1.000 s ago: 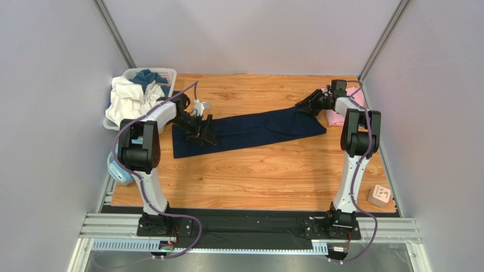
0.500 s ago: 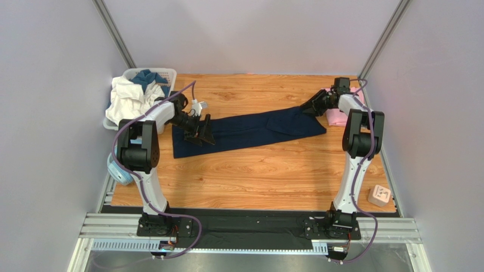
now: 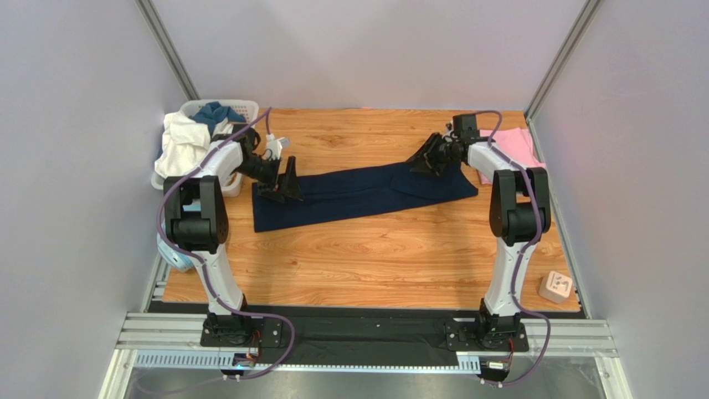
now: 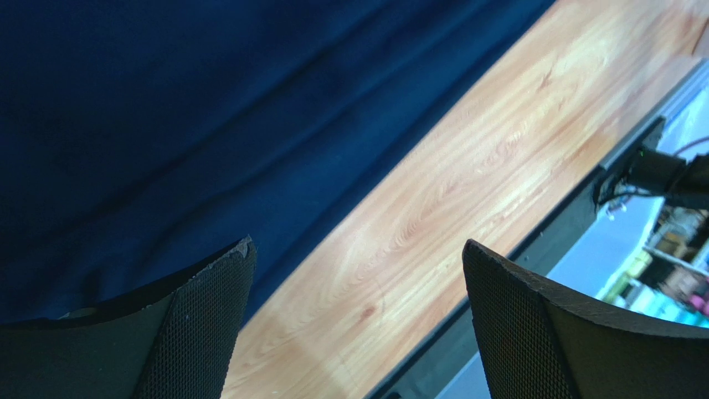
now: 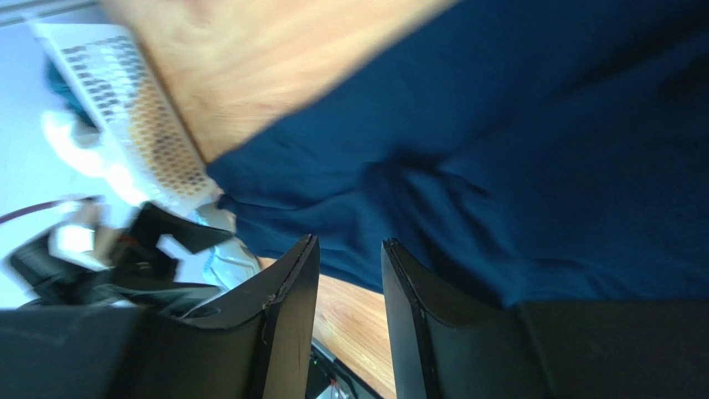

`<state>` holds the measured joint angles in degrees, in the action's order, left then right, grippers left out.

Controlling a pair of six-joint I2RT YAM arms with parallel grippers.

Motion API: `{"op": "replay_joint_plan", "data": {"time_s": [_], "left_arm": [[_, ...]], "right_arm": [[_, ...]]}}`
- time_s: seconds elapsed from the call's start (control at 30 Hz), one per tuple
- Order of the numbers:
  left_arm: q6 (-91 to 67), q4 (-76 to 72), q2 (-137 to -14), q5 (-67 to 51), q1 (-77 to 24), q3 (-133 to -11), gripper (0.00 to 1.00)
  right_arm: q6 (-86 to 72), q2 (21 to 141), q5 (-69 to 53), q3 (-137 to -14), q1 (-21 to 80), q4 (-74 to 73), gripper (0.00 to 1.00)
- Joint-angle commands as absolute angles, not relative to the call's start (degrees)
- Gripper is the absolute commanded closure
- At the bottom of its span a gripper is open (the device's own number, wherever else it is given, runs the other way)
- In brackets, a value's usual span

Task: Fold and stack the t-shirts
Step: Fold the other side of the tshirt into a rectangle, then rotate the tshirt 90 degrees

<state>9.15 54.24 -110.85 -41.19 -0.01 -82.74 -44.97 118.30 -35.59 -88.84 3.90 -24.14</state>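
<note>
Your dark navy t-shirt [image 3: 366,189] lies on the wooden table [image 3: 374,258] as a long folded strip. It runs from the left, near the basket, across to the right, and its right end sits a little farther back than its left.

Your left gripper [image 3: 283,184] hangs over the left end of that strip. In the left wrist view its fingers [image 4: 208,307] stand wide apart with nothing between them; navy cloth shows under one finger and bare wood under the other.

Your right gripper [image 3: 422,158] is over the far right part of the same shirt. The right wrist view is blurred, but you can see a narrow gap between the fingers [image 5: 287,291], with the navy cloth beyond it and nothing pinched.

The light pink t-shirt [image 3: 514,145] lies flat at the far right corner, just beside the right arm and close to the navy shirt's right end.

At the far left, a white laundry basket [image 3: 241,104] holds white and teal cloth. Light-blue headphones [image 3: 172,253] sit at the left edge behind the left arm, and a small tan block [image 3: 556,287] lies near the right edge.
</note>
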Motion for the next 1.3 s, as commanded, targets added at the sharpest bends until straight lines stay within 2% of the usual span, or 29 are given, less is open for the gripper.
{"op": "replay_joint_plan", "data": {"time_s": [0.0, 0.27, 0.5, 0.83, 1.07, 1.27], "left_arm": [[12.83, 57.04, -111.36, -40.87, 2.11, -90.25, 0.00], [13.62, 59.15, -110.22, -41.39, 2.20, -93.43, 0.00], [20.56, 61.08, -103.73, -39.12, -2.00, -86.33, 0.00], [25.57, 53.63, -99.41, -24.79, -2.64, -76.99, 0.00], [26.54, 52.91, -102.91, -21.01, -2.99, -83.74, 0.00], [27.95, 52.65, -108.62, -16.71, -3.87, -87.44, 0.00]], "right_arm": [[-48.16, 120.76, -35.51, -85.26, 3.86, -22.76, 0.61], [-46.59, 126.99, -34.45, -90.17, 5.10, -27.33, 0.60], [-42.63, 130.43, -31.38, -95.80, 5.71, -36.02, 0.60], [-40.08, 117.87, -26.11, -97.47, 4.22, -43.32, 0.57], [-38.67, 115.22, -22.33, -91.32, 2.38, -44.39, 0.57], [-37.97, 118.56, -20.92, -92.55, 1.23, -46.92, 0.58]]}}
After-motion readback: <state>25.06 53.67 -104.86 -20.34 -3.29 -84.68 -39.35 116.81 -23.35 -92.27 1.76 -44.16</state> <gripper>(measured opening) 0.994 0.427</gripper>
